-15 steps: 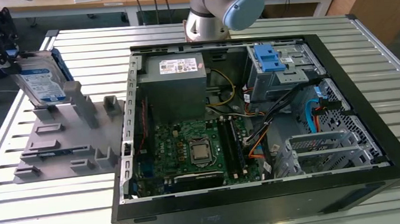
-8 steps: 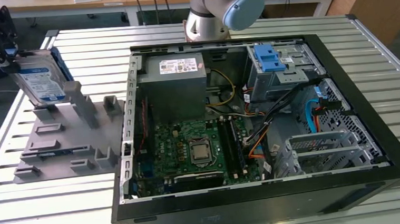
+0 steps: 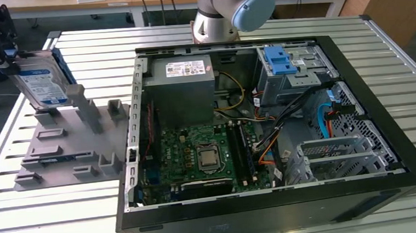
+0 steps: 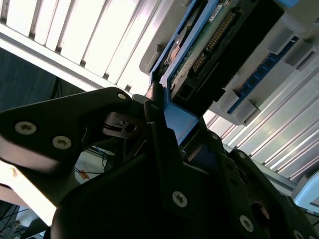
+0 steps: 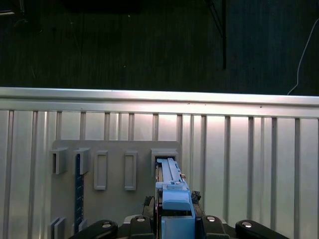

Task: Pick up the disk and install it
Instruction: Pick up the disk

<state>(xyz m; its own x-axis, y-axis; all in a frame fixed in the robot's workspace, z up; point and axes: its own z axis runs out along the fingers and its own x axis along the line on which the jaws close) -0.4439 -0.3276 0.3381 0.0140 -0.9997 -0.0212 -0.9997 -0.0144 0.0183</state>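
Pickup step: pincer (image 3: pixel 5 51) pinching the disk (image 3: pixel 41 84) by its top end, upright at the exterior view's left, lower end at the grey holder (image 3: pixel 71 153) slot; can't tell if clear. Not installed; open case (image 3: pixel 272 194) with blue clip (image 3: pixel 281 62) well apart. Slatted metal surface (image 3: pixel 54 215), desks behind, dark floor.
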